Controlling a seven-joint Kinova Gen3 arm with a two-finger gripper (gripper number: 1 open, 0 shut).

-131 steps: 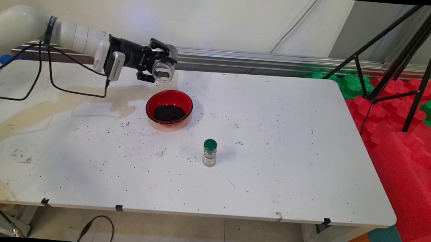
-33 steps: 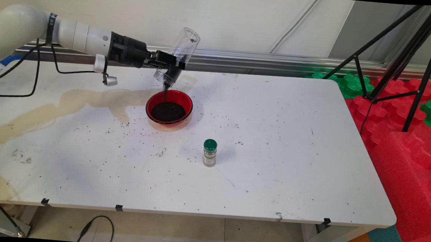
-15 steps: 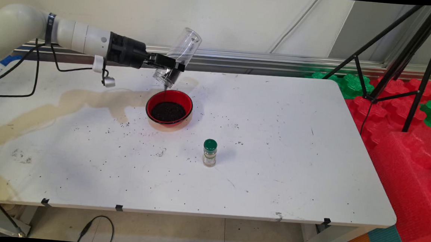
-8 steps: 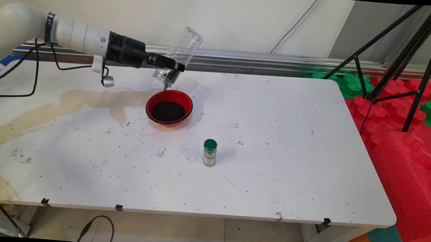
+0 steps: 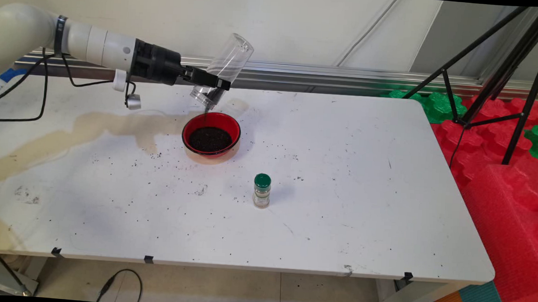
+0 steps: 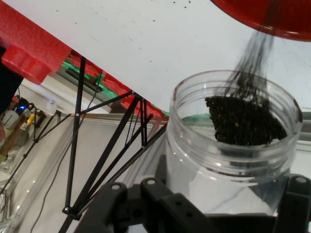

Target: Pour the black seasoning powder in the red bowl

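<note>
1. Fingers (image 5: pixel 210 79) closed around a clear jar (image 5: pixel 230 60), gripping just behind its open mouth. Clamped on both sides of the wall; linkage visible under the jar in the hand view.
2. Jar held tilted, mouth down and base up, so most of its length rises above and beyond the fingers. Upper part looks empty.
3. Small clump of dark grains (image 6: pixel 245 121) left at the jar's lip, on the side away from the fingers. Thin stream falling from the lip.
4. Red bowl (image 5: pixel 185 134) directly below the fingers, standing on the worktop (image 5: pixel 365 175). Mouth of the jar above the bowl's far rim, clear of it, not touching.
5. Stream landing inside the bowl near that far rim. Bowl floor already covered by a dark heap (image 5: pixel 210 139).
6. Step in hand, judged from the above: pouring, close to its end, jar nearly drained.
7. Scattered dark specks on the worktop around the bowl, most of them on the near side, below and in front of the fingers.
8. Small spice bottle with a green cap (image 5: pixel 262 191) upright, well apart from the fingers, nearer the camera and past the bowl. Untouched.
9. Tan stain (image 5: pixel 88 126) on the worktop beneath the arm, behind the fingers.
</note>
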